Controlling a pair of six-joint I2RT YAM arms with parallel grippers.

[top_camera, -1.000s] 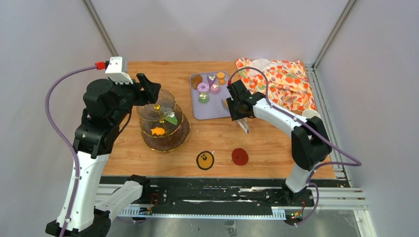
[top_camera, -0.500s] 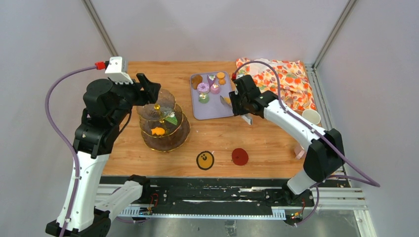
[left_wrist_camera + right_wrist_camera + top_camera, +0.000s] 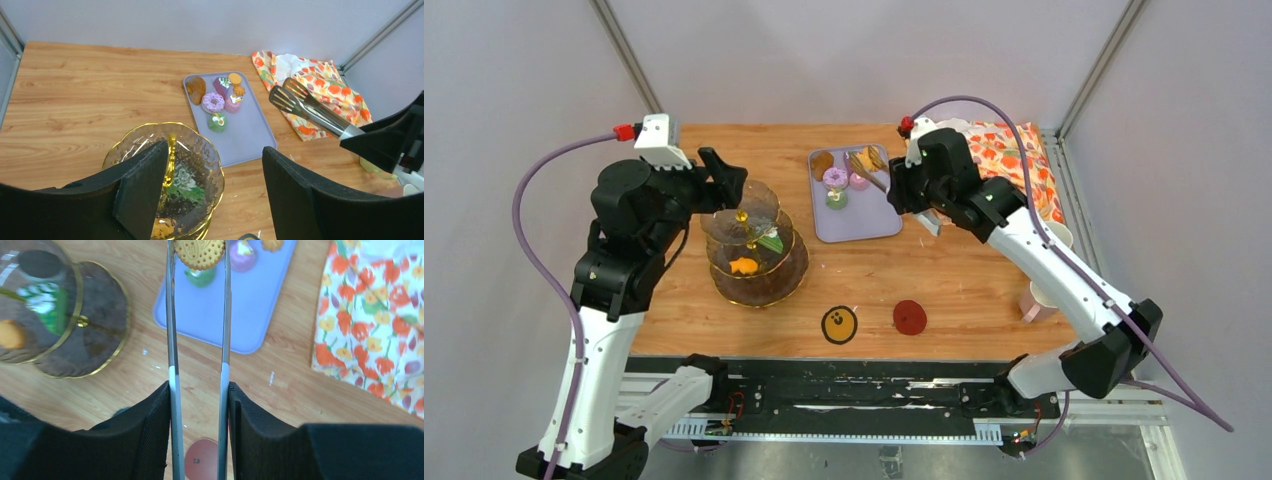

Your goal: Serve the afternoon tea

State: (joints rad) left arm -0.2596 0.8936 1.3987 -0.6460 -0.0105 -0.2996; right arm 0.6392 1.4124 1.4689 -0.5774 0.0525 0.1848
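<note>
The three-tier glass stand [image 3: 754, 245] with gold handle [image 3: 171, 155] stands at the left and holds an orange pastry [image 3: 744, 266] and a green one [image 3: 771, 242]. My left gripper [image 3: 724, 182] is open and empty just above its top tier [image 3: 212, 167]. My right gripper [image 3: 907, 188] is shut on the metal tongs [image 3: 173, 340], which pinch a round orange biscuit [image 3: 200, 252] above the lilac tray [image 3: 864, 218]. A purple donut [image 3: 835, 177], a pink cake [image 3: 859, 181], a green pastry [image 3: 837, 199] and a brown one [image 3: 822, 163] lie on the tray.
A floral cloth [image 3: 1014, 165] lies at the back right. A cream mug [image 3: 1054, 235] and a pink mug [image 3: 1036, 300] stand at the right edge, partly behind my right arm. A yellow coaster [image 3: 839, 324] and a red coaster [image 3: 910, 317] lie near the front.
My right arm has lifted and swung the tongs from the tray's right front edge back over the tray, the biscuit now pinched in them. My left arm has not moved.
</note>
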